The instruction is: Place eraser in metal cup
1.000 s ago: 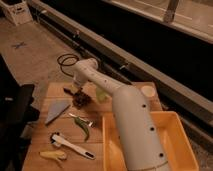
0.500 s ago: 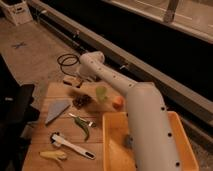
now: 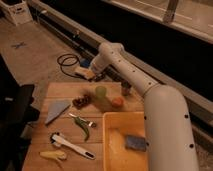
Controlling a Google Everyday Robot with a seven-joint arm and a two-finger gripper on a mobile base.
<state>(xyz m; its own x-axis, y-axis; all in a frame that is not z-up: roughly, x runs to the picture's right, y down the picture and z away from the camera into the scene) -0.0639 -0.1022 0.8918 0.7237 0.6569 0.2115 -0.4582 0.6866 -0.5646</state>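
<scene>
My gripper [image 3: 88, 74] hangs at the end of the white arm, raised above the far left part of the wooden table [image 3: 60, 90]. It is shut on the eraser [image 3: 83, 73], a small pale tan block that sticks out to the left of the fingers. The metal cup [image 3: 126, 89] stands upright at the table's far edge, to the right of the gripper and lower, partly behind the arm. The gripper and the cup are well apart.
A pale green cup [image 3: 101, 93] and an orange fruit [image 3: 117, 102] stand between gripper and metal cup. A dark lumpy object, a grey cloth [image 3: 56, 110], a green chili [image 3: 83, 128], a white-handled tool [image 3: 73, 147] lie nearer. A yellow tray [image 3: 116, 122] holds a blue sponge [image 3: 135, 143].
The gripper has risen from the table near the dark object, with the pale block in it, and moved a little to the right. The arm has swung clear of the table's middle.
</scene>
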